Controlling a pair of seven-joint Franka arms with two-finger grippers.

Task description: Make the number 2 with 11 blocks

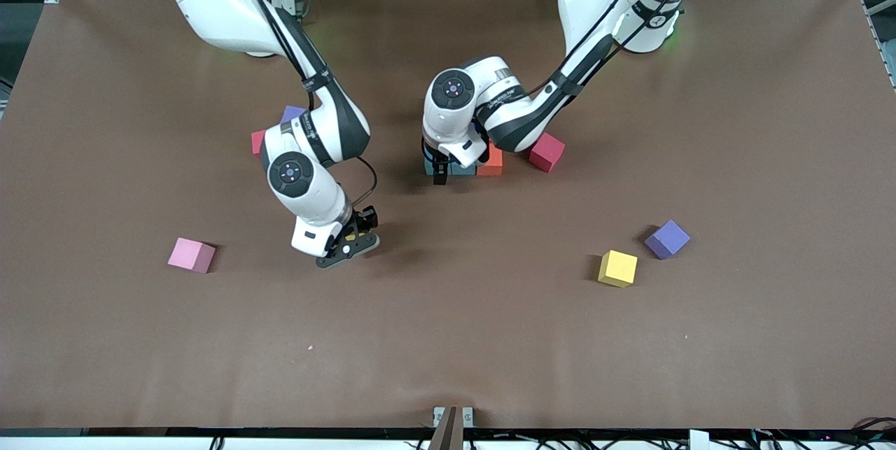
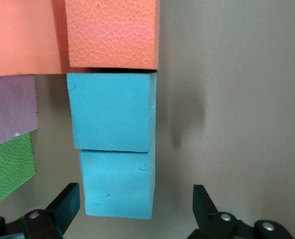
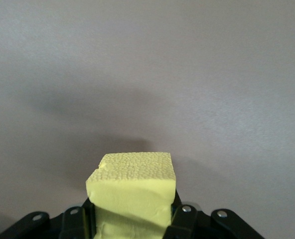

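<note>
Table: we see a brown table [image 1: 700, 366] with the two arms reaching in from the top of the front view.
Left arm: our left gripper [image 1: 439, 173] hangs low over the started digit near the table's middle, jaws spread wide and holding nothing; in the left wrist view its fingertips [image 2: 63, 206] straddle the end blue cube without touching it.
Right arm: our right gripper [image 1: 348, 243] is clamped on a yellow cube [image 3: 132, 191], over bare table nearer the front camera than the digit and toward the right arm's end.
Number 2 so far: the number 2 [image 1: 465, 164] is only partly built; we count two blue cubes [image 2: 112, 112] edge to edge in a line, an orange cube [image 2: 112, 32] touching the end of that line, and beside them a second orange, a lilac and a green cube [image 2: 8, 169].
Key relation: from the held yellow cube, the digit lies farther from the front camera and toward the left arm's end; we judge the right arm must carry it that way, and the left gripper sits over the spot.
Loose blocks: pink cube [image 1: 191, 255], second yellow cube [image 1: 617, 268], red cube [image 1: 547, 152] just beside the digit.
Not for the digit: purple cube [image 1: 667, 238].
</note>
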